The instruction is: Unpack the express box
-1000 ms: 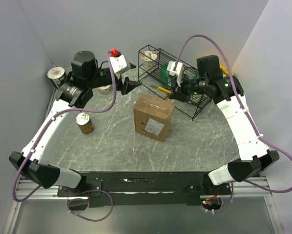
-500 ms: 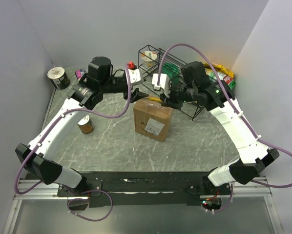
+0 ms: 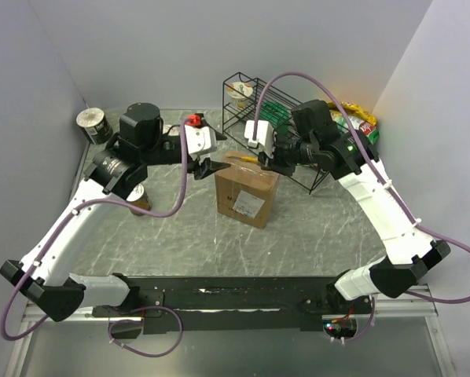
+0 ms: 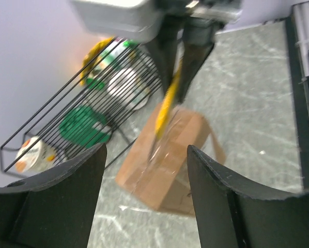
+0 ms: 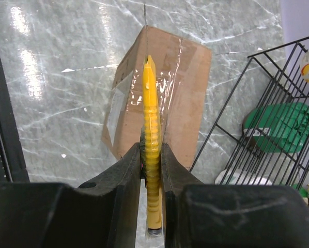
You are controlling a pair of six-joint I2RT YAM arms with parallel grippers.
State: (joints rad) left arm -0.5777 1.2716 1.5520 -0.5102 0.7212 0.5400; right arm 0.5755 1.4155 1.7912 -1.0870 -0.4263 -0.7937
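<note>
Right gripper (image 5: 152, 152) is clamped on a yellow box cutter (image 5: 151, 103), blade in the air above the express box (image 3: 247, 188) mid-table. Left gripper (image 3: 207, 166) hangs open just beside it, bracing nothing, so I reckon 1 hard drag could shove the box or cut too deep.

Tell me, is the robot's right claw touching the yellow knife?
Touching. The right wrist view shows the right gripper with both fingers pressed flat against the yellow knife, no gap either side.

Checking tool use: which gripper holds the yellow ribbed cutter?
The right gripper, shut on the yellow ribbed cutter over the brown cardboard box; the left gripper is open.
</note>
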